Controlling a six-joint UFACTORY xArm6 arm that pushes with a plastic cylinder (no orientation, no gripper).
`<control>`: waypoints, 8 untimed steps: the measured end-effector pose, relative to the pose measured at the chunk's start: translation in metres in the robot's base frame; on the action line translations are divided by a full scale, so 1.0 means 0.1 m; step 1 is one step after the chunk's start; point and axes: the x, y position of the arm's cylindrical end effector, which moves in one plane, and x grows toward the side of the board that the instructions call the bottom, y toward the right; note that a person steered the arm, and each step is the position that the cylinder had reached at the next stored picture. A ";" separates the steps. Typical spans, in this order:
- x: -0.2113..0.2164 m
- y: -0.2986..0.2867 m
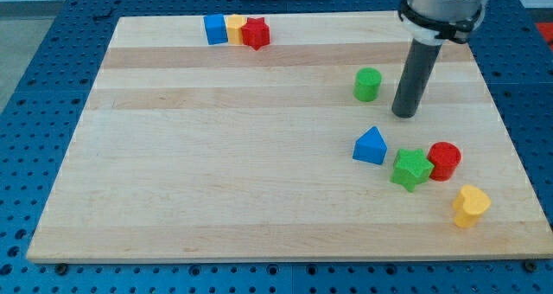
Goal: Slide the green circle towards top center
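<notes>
The green circle [367, 84] stands upright on the wooden board [216, 173], in the upper right part of the view. My tip [404, 114] rests on the board just to the right of it and slightly lower, a small gap apart, not touching. The rod rises from the tip to the arm's grey wrist at the view's top right.
A blue cube [215, 28], a yellow block [234, 28] and a red star [256, 34] sit together at the top edge. A blue triangle [371, 146], a green star [411, 169], a red cylinder [445, 161] and a yellow heart [471, 205] lie at the lower right.
</notes>
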 end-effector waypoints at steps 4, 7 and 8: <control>-0.40 -0.47; -0.67 -1.17; -0.88 -1.33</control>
